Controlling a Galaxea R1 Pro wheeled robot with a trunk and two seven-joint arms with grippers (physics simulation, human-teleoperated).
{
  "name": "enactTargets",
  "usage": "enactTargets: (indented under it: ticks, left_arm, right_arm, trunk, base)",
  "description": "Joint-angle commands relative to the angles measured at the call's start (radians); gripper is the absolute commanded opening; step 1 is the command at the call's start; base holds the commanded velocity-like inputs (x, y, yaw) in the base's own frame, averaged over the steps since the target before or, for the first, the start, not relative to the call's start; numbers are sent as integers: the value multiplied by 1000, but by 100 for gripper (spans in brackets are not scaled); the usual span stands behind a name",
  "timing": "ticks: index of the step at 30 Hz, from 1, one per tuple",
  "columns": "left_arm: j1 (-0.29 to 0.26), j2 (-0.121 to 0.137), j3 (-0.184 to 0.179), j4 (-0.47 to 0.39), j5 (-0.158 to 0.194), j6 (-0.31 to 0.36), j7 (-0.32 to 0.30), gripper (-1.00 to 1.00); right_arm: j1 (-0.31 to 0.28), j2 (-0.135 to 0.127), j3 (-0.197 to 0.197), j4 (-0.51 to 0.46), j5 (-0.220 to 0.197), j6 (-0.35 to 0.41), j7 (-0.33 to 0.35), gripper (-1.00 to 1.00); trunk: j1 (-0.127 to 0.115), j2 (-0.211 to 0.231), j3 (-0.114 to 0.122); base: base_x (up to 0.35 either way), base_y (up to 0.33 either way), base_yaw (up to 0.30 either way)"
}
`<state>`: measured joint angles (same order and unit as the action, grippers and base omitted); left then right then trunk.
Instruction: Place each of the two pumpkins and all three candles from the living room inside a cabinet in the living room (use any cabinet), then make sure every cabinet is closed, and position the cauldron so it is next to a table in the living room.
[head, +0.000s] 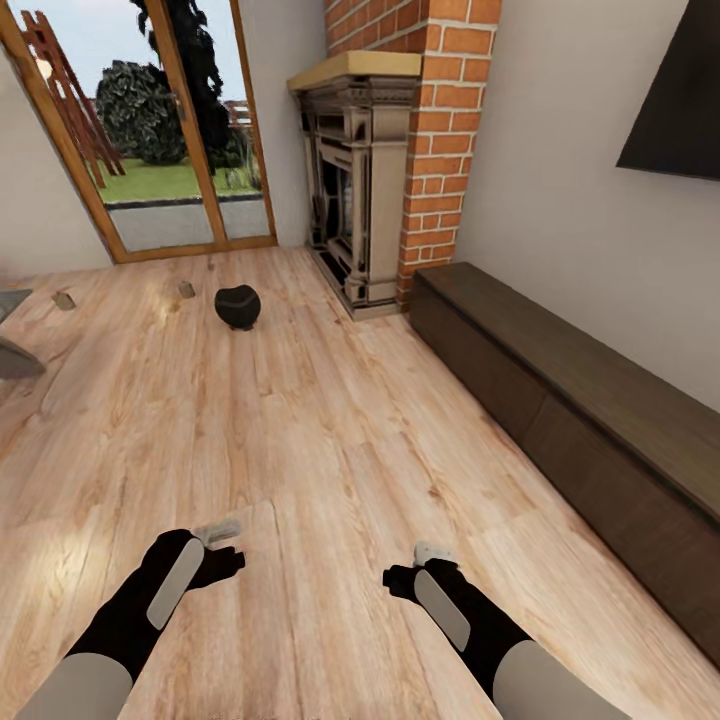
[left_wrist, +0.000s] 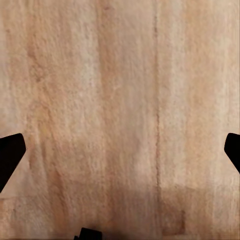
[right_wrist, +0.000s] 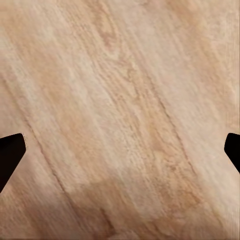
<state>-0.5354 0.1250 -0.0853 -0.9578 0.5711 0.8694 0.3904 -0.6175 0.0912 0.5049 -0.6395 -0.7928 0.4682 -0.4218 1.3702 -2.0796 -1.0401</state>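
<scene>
1. Overhead, from the head view, the matte black round-bellied cauldron sits on the light wood plank floor, just out from the brick fireplace with its carved stone surround, toward the glass patio door. Two small tan stubby candles lie on the floor farther from the fireplace than the cauldron. The long low dark brown wooden cabinet runs along the wall from beside the fireplace, its fronts shut. The left gripper and right gripper hang over the floor, well apart from the cauldron.
2. Next, the left wrist view: two dark fingertips stand wide apart over bare floor planks, holding nothing.
3. Lastly, the right wrist view: the fingertips are likewise spread, empty, above the wood grain.
</scene>
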Motion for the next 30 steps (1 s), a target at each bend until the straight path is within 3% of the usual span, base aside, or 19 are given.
enactTargets:
  ticks: [1, 21, 30]
  left_arm:
    - [0, 1, -4, -1, 10, 2, 10, 100]
    - [-1, 7, -2, -1, 9, 0, 10, 100]
    - [-1, 9, 19, -1, 11, -2, 10, 100]
  right_arm:
    - [-1, 0, 4, -2, -9, 1, -9, 100]
    - [-1, -1, 4, -2, -6, 1, -9, 100]
    - [-1, -1, 4, -2, -6, 1, -9, 100]
  trunk:
    - [0, 0, -2]
    - [0, 0, -19]
    - [0, 0, -27]
  base:
    - [0, 0, 238]
    - [4, 0, 238]
    - [221, 0, 238]
